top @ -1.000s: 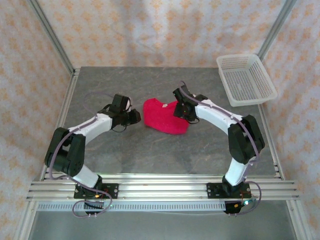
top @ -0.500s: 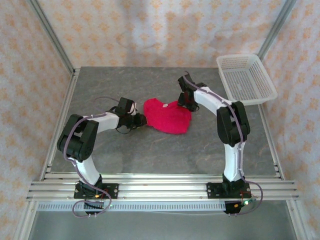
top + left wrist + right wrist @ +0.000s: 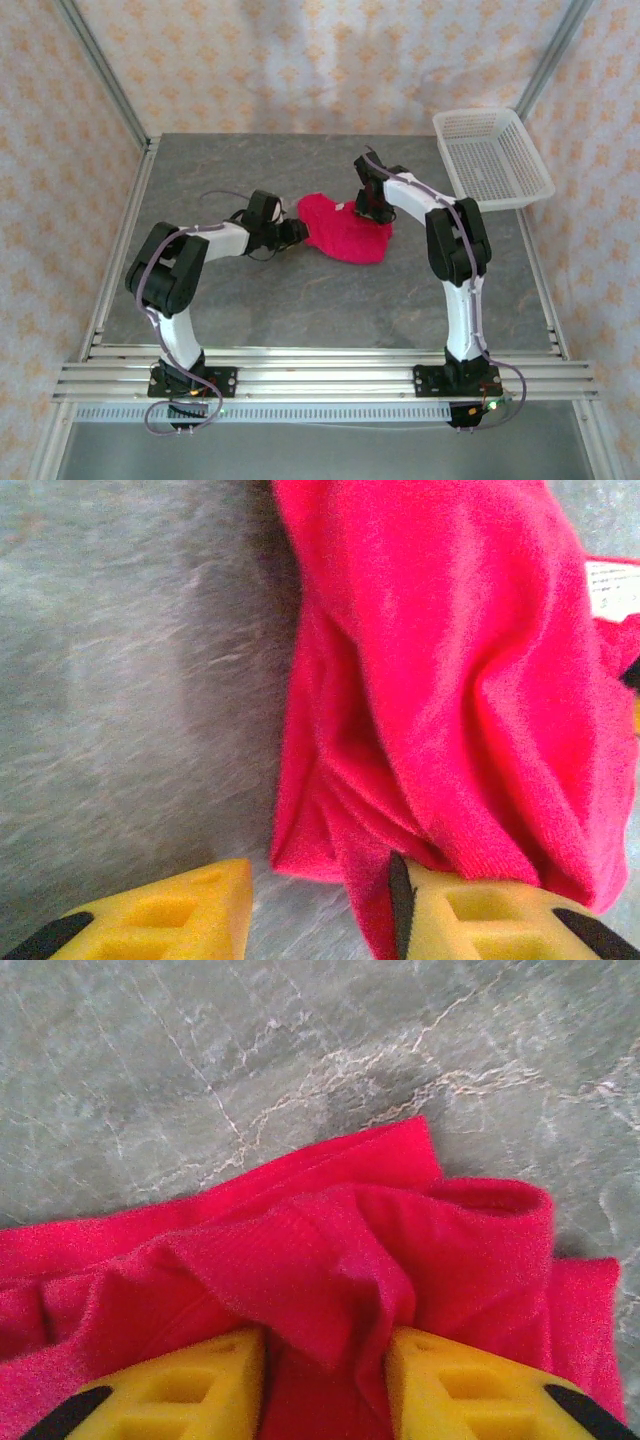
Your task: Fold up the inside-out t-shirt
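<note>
The inside-out t-shirt [image 3: 345, 235] lies bunched in a red heap at the middle of the table. In the left wrist view the t-shirt [image 3: 450, 680] shows a pale tag [image 3: 612, 588] at the right edge. My left gripper [image 3: 298, 232] sits at the heap's left edge. The left gripper [image 3: 320, 920] is open: a strip of hem lies against its right finger, and bare table shows beside its left finger. My right gripper [image 3: 365, 208] is at the heap's far right side. That right gripper [image 3: 325, 1390] is closing on a raised ridge of the t-shirt [image 3: 330, 1240].
A white mesh basket [image 3: 492, 160] stands at the back right corner. The grey stone-look table [image 3: 300, 300] is bare in front of the shirt. Patterned curtain walls and metal posts bound the table on three sides.
My left gripper has moved right up to the shirt's edge and opened. The right gripper has narrowed onto a fold. The shirt has bunched up and shifted slightly right.
</note>
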Robot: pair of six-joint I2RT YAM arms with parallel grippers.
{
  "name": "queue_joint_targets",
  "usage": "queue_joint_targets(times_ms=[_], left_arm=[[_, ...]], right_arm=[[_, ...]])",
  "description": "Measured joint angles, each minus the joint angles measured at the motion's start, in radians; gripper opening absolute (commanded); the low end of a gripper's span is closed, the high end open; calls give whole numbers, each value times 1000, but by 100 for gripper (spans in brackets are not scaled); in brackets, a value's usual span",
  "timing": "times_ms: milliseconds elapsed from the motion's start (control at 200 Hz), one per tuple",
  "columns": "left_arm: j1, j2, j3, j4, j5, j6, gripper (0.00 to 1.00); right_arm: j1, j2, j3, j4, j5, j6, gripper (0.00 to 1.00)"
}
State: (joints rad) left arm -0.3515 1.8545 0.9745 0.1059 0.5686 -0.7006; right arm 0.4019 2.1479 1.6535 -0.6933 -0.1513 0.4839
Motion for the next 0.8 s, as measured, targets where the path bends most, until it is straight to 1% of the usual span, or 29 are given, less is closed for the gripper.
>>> queue_joint_targets(times_ms=[55,110,270,330,390,445,505,651,801], left_arm=[[-12,27,13,27,0,-13,41],[-24,58,25,51,-5,-26,35],[-33,101,42,89,-17,-56,0],[-35,102,47,93,-26,-54,0],[-35,101,48,89,-34,-50,0],[-35,93,49,73,-48,-46,0],[-35,72,49,34,-70,-29,0],[-35,-46,35,-113,-125,35,0],[-40,-180,-11,-186,-140,91,0]], right_arm=[[0,3,0,3,-6,2,32],[-2,3,0,6,-14,1,31],[-6,4,-3,11,-26,0,27],[-6,3,-5,13,-25,-1,22],[-6,3,-5,12,-22,-5,14],[-7,3,-5,11,-17,-17,5],[-10,3,-5,11,-13,-27,0],[-26,-3,-7,8,-14,-34,0],[-43,-10,-9,0,-18,-41,0]])
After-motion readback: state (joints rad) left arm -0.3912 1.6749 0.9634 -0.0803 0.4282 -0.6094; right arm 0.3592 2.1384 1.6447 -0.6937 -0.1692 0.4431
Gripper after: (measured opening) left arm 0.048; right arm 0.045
